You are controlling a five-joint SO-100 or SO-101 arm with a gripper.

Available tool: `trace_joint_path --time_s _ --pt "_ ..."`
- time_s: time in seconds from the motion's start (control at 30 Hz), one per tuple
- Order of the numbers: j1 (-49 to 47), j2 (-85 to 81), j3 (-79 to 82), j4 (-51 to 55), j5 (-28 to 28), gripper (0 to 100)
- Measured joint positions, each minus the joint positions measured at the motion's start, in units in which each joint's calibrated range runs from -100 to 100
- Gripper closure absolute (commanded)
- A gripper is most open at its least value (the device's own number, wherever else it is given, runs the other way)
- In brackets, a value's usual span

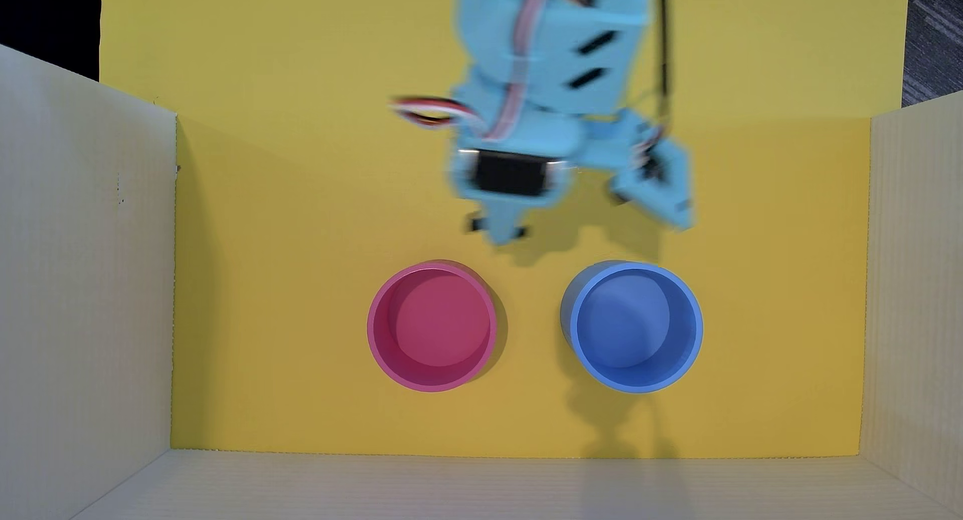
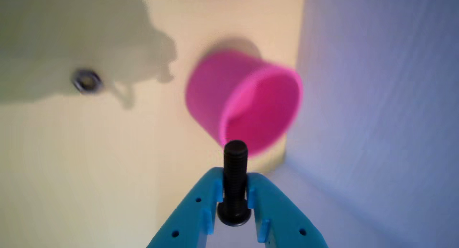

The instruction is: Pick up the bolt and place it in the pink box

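In the wrist view my blue gripper (image 2: 235,178) is shut on the bolt (image 2: 235,169), a black screw held by its shaft, with the round head toward the camera and the threaded end pointing out. The pink box (image 2: 209,86) lies just beyond the bolt's tip, blurred. In the overhead view the gripper (image 1: 498,229) hangs above the yellow floor, up and to the right of the pink box (image 1: 371,326), which looks empty. Dark ends of the bolt (image 1: 474,223) stick out on either side of the fingers.
A blue tub (image 1: 698,327) stands to the right of the pink one. A small dark hex nut (image 2: 87,80) lies on the floor at the left of the wrist view. Pale cardboard walls (image 1: 83,291) enclose the yellow floor (image 1: 286,239) on the left, right and near sides.
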Motion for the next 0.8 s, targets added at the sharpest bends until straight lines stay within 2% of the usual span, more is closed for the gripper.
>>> trace_joint_path --time_s 0.4,0.67,0.73,0.8 --pt "2.8 15.5 -18.3 0.6 -0.1 99" --pt "2.7 28.8 -35.5 7.4 -0.1 98" --pt "2.7 30.4 -38.7 9.3 -0.3 95" --pt "2.7 30.9 -40.8 10.9 -0.5 88"
